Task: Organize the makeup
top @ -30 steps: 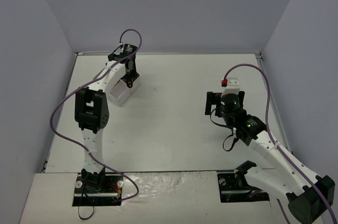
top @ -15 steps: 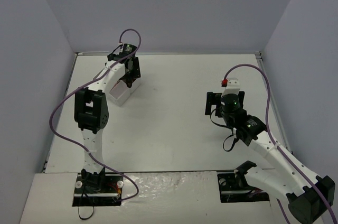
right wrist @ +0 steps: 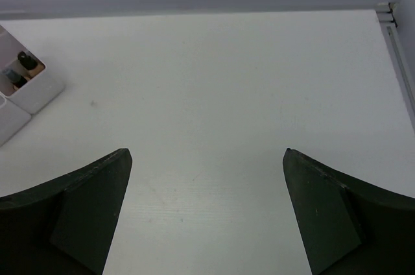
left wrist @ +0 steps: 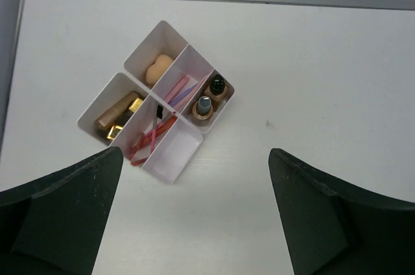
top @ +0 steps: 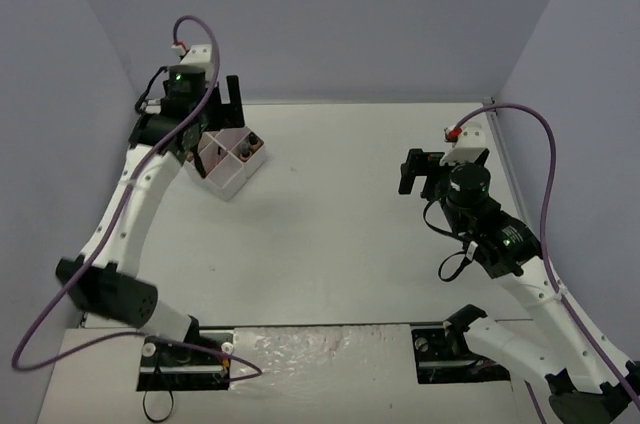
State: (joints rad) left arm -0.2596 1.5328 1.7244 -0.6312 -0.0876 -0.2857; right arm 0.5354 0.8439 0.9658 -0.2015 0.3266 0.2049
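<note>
Left wrist view: my left gripper is spread wide with nothing between its fingers. It hangs over the white table, with the divided white plastic box ahead of the fingertips, nearer my left finger.
Left compartment: tan-and-gold lipstick tubes lie flat here, the closest makeup to my left finger. I judge them light, stiff and slick, so I would grip across the barrel rather than at the cap.
Far compartment: one beige egg-shaped sponge is the only sponge I can see. It is probably soft and springy, so a gentle pinch at its fat middle should do.
Middle channel: thin pink, red and purple sticks lie lengthwise, some crossed over each other. They look light, rigid and likely to roll, so I would take one at mid-length with the jaws square across it.
Right compartment: two tan bottles with dark caps stand upright side by side. I expect them to be the heaviest pieces, smooth and easy to tip. I would hold the body below the cap.
Near compartment: I see nothing in it.
Makeup overall: every piece I can see sits inside the box.
Right wrist view: my right gripper is fully spread and holds nothing. Only a corner of the box shows, well off to its left.
</note>
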